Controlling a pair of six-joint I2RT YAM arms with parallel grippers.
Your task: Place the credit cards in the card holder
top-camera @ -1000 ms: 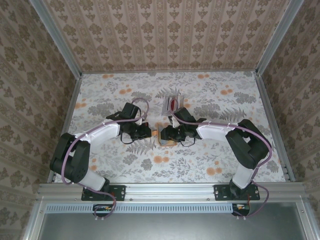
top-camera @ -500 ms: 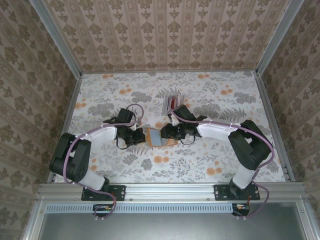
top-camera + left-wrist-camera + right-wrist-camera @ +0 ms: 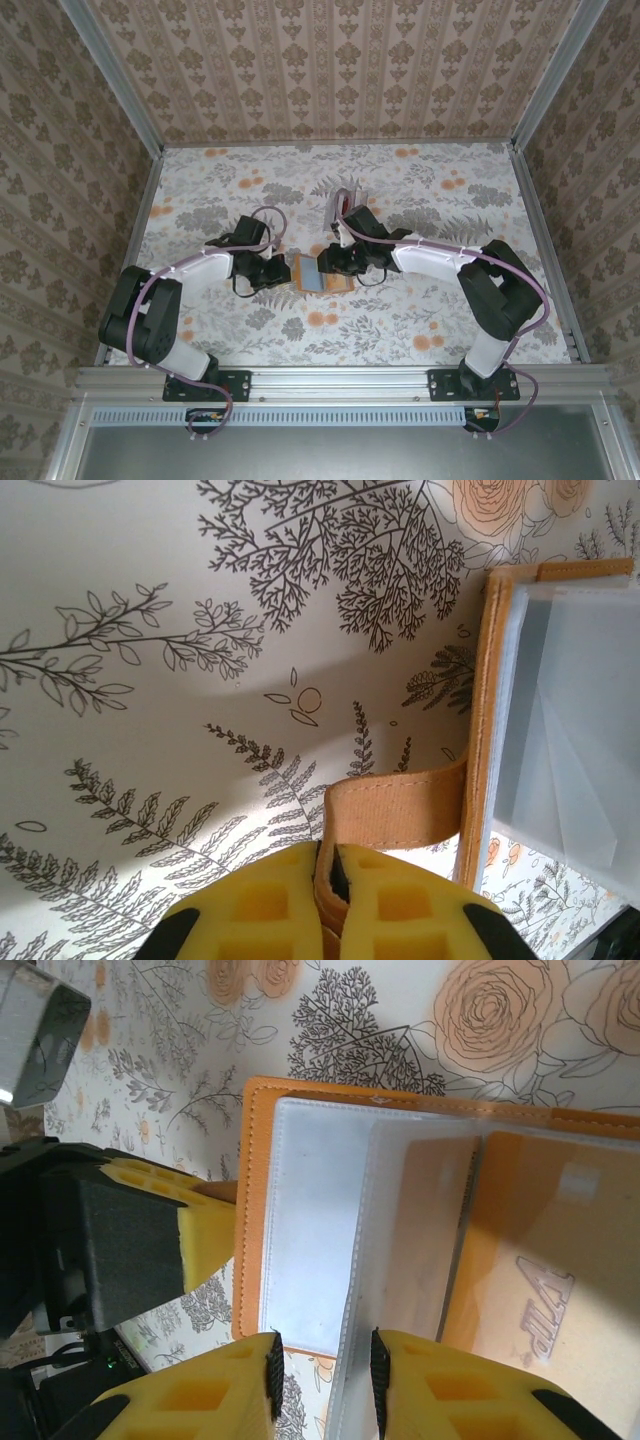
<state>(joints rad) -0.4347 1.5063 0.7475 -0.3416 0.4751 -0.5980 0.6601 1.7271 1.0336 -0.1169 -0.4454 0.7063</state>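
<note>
The flower-printed table cloth point(image 3: 420, 320) is spread under both arms, and the action is played out at its middle. The small flat orange folding card holder point(image 3: 310, 272) is now laid open between the two sets of fingers. A second ago it was only a narrow folded shape there; since then its cover has been drawn out towards the left fingers and the pale grey-blue inside is turned up.

The clear rack with red strips point(image 3: 345, 203) is left just beyond the right fingers.

The left gripper point(image 3: 328, 865) is clamped on the holder's orange strap tab point(image 3: 395, 810), so the cover is pinned open. The right gripper point(image 3: 322, 1355) is held with a narrow gap between its yellow pads, and the edge of a clear plastic sleeve point(image 3: 310, 1220) is seen running into that gap; nothing is pinched yet.

The pockets are judged exposed, so loading of cards can be started.
</note>
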